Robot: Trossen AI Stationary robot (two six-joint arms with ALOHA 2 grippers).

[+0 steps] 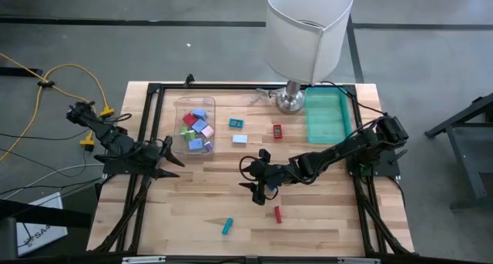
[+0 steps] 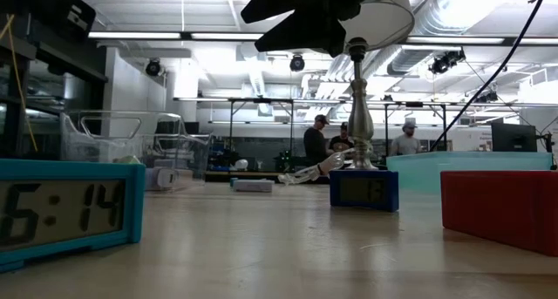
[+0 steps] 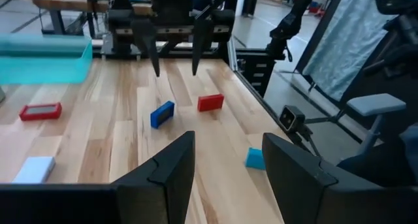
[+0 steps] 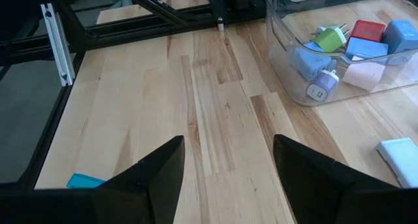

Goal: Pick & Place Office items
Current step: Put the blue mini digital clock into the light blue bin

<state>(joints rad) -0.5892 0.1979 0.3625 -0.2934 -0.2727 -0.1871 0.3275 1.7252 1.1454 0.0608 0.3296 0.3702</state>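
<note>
1. Right gripper [image 1: 258, 181] hovering mid-table, fingers apart, empty
2. Left gripper [image 1: 171, 153] waiting at left edge, fingers apart, empty
3. Office items [image 1: 197, 130] piled in clear bin [image 1: 179, 145] at far left, others scattered across table [image 1: 192, 202]

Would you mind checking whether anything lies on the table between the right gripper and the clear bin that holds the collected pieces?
Nothing visible blocks it. The right gripper hangs open over bare wood, and its wrist view shows clear planks up to the clear bin. A light blue block lies just beside that line, not across it.
</note>
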